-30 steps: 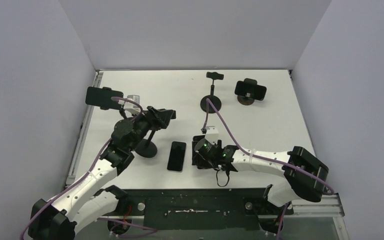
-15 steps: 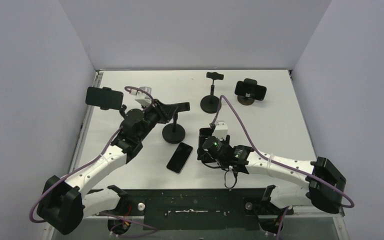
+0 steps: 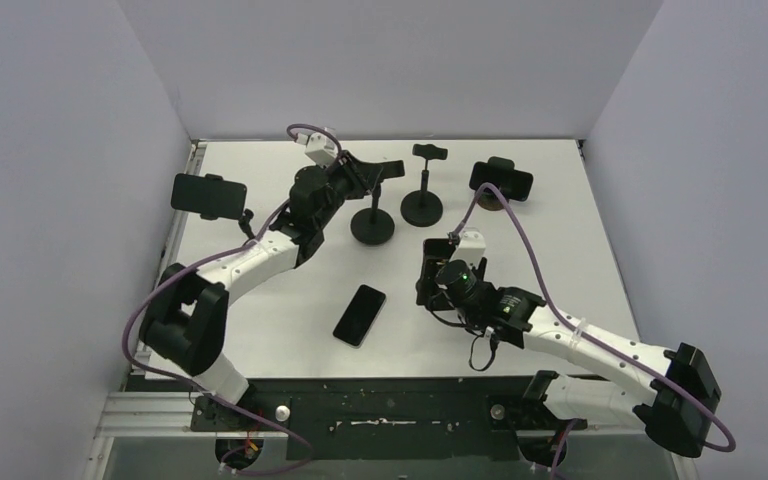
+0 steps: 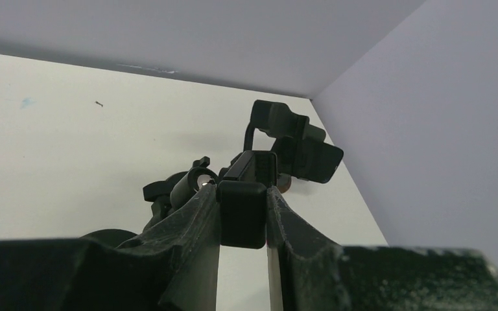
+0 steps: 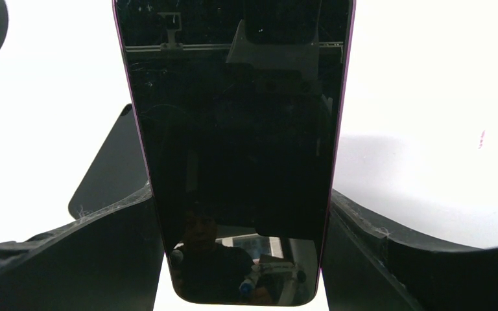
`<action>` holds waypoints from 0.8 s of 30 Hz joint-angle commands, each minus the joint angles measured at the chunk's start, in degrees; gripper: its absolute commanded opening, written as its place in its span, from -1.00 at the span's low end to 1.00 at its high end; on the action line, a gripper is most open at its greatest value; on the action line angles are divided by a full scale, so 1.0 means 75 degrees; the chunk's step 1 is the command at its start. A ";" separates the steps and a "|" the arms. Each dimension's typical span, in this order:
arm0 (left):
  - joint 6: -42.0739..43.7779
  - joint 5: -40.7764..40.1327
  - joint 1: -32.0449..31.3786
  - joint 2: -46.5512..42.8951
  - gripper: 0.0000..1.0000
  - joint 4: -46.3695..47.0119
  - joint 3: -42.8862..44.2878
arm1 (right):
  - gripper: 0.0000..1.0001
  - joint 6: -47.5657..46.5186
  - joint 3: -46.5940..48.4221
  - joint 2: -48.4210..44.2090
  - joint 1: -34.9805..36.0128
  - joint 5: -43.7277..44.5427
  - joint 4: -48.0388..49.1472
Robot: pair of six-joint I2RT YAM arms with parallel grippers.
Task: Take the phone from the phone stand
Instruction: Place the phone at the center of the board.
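My right gripper (image 3: 432, 277) is shut on a dark phone with a purple edge (image 5: 237, 129); in the right wrist view the phone fills the gap between both fingers, above the table. My left gripper (image 3: 383, 172) is shut on the top clamp (image 4: 242, 206) of a black phone stand with a round base (image 3: 373, 227), at the far middle of the table. That stand holds no phone. A second black phone (image 3: 360, 314) lies flat on the table left of my right gripper.
An empty black stand (image 3: 422, 205) is just right of the held one. A phone sits in a stand at the back right (image 3: 501, 180), also seen in the left wrist view (image 4: 301, 155). Another phone on a stand (image 3: 208, 195) is at the left edge.
My left arm has carried the stand from the near left to the far middle. My right arm has moved right and farther back with the phone. The flat phone turned slightly early on.
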 commanded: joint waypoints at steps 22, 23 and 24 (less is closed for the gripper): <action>-0.0312 0.0240 0.0357 -0.0096 0.95 0.0736 -0.0233 | -1.00 0.0827 -0.0198 0.1602 -0.0390 -0.0961 0.1008; -0.0352 0.0239 0.0369 -0.0131 0.95 0.0681 -0.0246 | -1.00 0.0900 -0.0195 0.1724 -0.0371 -0.1010 0.1043; -0.0382 0.0229 0.0378 -0.0156 0.95 0.0606 -0.0246 | -1.00 0.0980 -0.0195 0.1852 -0.0357 -0.1057 0.1092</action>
